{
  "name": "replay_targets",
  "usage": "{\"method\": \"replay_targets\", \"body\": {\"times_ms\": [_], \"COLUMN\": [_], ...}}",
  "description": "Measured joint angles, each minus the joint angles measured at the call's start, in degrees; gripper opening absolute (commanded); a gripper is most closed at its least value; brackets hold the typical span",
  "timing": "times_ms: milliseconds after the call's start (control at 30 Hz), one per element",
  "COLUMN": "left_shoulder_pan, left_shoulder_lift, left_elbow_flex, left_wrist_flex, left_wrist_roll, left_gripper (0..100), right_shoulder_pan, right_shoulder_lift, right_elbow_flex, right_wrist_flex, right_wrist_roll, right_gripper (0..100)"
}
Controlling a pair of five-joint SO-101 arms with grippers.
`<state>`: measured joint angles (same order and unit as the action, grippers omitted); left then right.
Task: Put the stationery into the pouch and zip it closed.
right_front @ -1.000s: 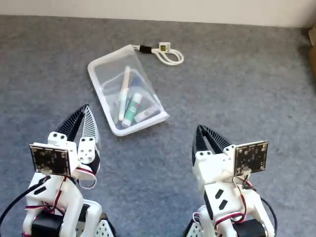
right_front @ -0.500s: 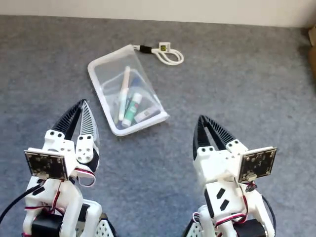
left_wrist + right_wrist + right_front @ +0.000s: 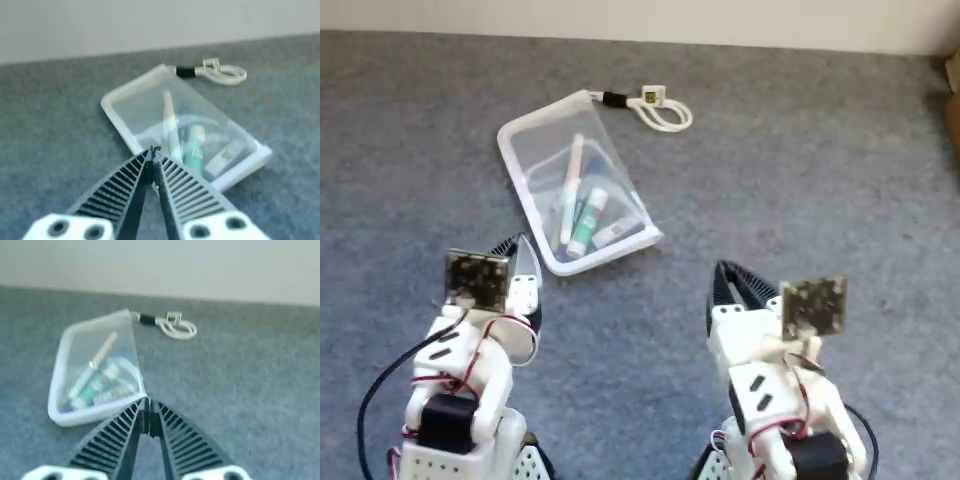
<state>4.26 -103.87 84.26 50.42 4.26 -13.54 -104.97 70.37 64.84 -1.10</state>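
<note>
High view: the transparent pouch (image 3: 578, 185) lies flat on the grey tabletop (image 3: 820, 180), toward its far edge and left of centre. It contains a pen (image 3: 570, 190), a green-and-white tube (image 3: 587, 222) and a small white block (image 3: 617, 232). A white cord loop (image 3: 665, 112) extends from its far corner. The zip appears drawn shut, though this is not certain. Left gripper (image 3: 153, 150): clenched, empty, just beside the pouch's near edge. Right gripper (image 3: 148, 405): clenched, empty, apart from the pouch.
</note>
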Motion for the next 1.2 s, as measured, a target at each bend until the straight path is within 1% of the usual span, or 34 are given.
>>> {"method": "replay_targets", "body": {"times_ms": [300, 400, 500, 633, 733, 967, 1200], "left_shoulder_pan": [-0.1, 0.3, 0.0, 0.0, 0.0, 0.0, 0.0], "left_shoulder_lift": [0.1, 0.2, 0.2, 0.2, 0.2, 0.2, 0.2], "left_elbow_flex": [10.6, 11.6, 11.6, 11.6, 11.6, 11.6, 11.6], "left_wrist_flex": [0.0, -0.2, -0.3, 0.8, 3.5, 13.1, 20.4], "left_wrist_roll": [0.0, -2.8, -6.2, -7.1, -7.3, -7.3, -7.3], "left_gripper": [1, 1, 1, 1, 1, 1, 1], "right_shoulder_pan": [-0.1, -0.1, -0.1, -0.1, -0.1, -0.1, -0.1], "right_shoulder_lift": [0.2, 0.4, 0.6, 0.6, 0.6, 0.6, 0.6], "right_elbow_flex": [18.9, 23.6, 25.3, 25.3, 25.3, 25.3, 25.3], "right_wrist_flex": [0.0, 0.0, 0.0, -0.6, -0.6, 4.7, 5.7], "right_wrist_roll": [0.0, 0.0, 0.0, 0.0, 0.0, 0.0, 0.0], "right_gripper": [0.6, 0.6, 0.6, 0.6, 0.6, 0.6, 0.6]}}
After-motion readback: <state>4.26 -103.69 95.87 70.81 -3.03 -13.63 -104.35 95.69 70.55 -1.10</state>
